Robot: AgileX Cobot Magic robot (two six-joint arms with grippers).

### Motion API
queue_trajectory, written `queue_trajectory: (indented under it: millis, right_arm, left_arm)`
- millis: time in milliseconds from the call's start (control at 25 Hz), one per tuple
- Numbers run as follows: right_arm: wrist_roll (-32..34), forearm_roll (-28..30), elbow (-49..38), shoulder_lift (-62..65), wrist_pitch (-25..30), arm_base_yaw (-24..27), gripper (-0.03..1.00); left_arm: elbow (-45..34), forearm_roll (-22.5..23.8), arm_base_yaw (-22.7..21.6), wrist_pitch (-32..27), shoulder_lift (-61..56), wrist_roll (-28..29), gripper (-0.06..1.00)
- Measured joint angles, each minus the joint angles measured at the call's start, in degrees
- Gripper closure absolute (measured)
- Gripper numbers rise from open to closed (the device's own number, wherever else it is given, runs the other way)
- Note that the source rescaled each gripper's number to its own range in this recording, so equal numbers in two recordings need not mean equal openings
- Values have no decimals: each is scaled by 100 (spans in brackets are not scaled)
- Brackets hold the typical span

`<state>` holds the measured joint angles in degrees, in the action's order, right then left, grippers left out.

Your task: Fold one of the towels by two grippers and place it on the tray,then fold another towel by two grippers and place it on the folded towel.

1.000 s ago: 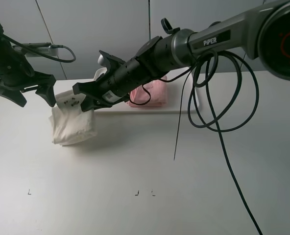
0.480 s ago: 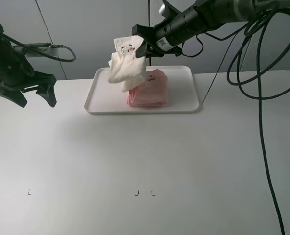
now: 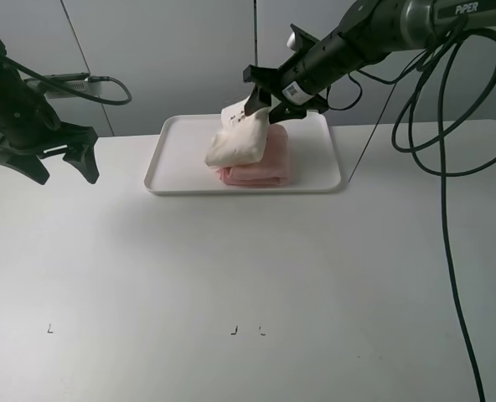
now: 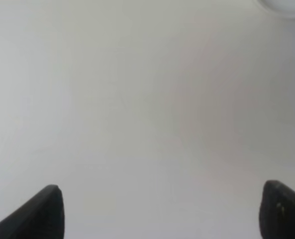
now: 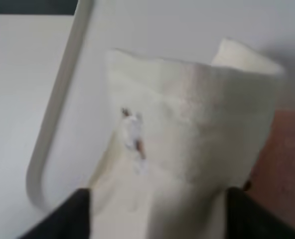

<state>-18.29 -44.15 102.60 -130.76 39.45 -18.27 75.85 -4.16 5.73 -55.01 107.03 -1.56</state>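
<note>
Two towels are in play, and the second one is arriving: the white towel (image 3: pixel 238 141), folded into a thick bundle, rests on the left side of the pink towel (image 3: pixel 260 163) as the right gripper lets it go. That pink one lies folded flat in the white tray (image 3: pixel 171 177) at the far middle of the table (image 3: pixel 248 285). So this looks like the closing step, stacking the second towel on the first.

From the right wrist view, the white towel (image 5: pixel 187 149) fills the gap between the dark fingers (image 5: pixel 70 214), which are opening at its upper fold; a small printed mark shows on the cloth, with the tray rim (image 5: pixel 58 114) on one side and a strip of pink (image 5: pixel 282 169) on the other. The pinch is loosening, with the jaws widening around the fabric.

The bundle sits off-centre, leaning over the pink towel's left edge towards the bare tray floor. The next move, by my reading, calls for opening the fingers fully and drawing them clear, so the white bundle stays on the pink.

Over at the far left, the left gripper (image 3: pixel 59 159) hovers above the table, well apart from the tray. Its fingers (image 4: pixel 43 211) are spread wide with nothing between them.
</note>
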Motion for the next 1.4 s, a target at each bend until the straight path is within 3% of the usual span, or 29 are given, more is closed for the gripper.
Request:
queue_trajectory:
  millis: [40, 120, 240, 400, 560, 680, 960, 1240, 1400]
  right_arm:
    - [0, 18, 15, 0, -38, 0, 6]
    - [0, 167, 14, 19, -51, 0, -1]
    - [118, 667, 18, 108, 33, 0, -3]
    - [553, 1802, 18, 558, 150, 0, -3]
    - [954, 2869, -144, 1321, 314, 0, -2]
    - [1050, 3318, -925, 2143, 88, 0, 0]
    - [1075, 3622, -3118, 4343, 26, 0, 0]
    - [1163, 3899, -4510, 6461, 421, 0, 0]
    - [1163, 3952, -5164, 7648, 738, 0, 0]
  left_arm:
    - [0, 0, 0, 0, 0, 0, -6]
    - [0, 0, 0, 0, -21, 0, -6]
    - [0, 0, 0, 50, -222, 0, -6]
    - [-178, 0, 0, 341, -924, 0, -6]
    - [-919, -10, 0, 890, -2065, 37, -6]
    - [-1712, -10, 0, 1176, -3092, 93, -6]
    - [-2847, 258, 0, 1034, -5259, 126, -6]
    - [-3058, 373, 0, 537, -6737, 156, -6]
    - [-3058, 416, 0, -220, -7266, 156, -6]
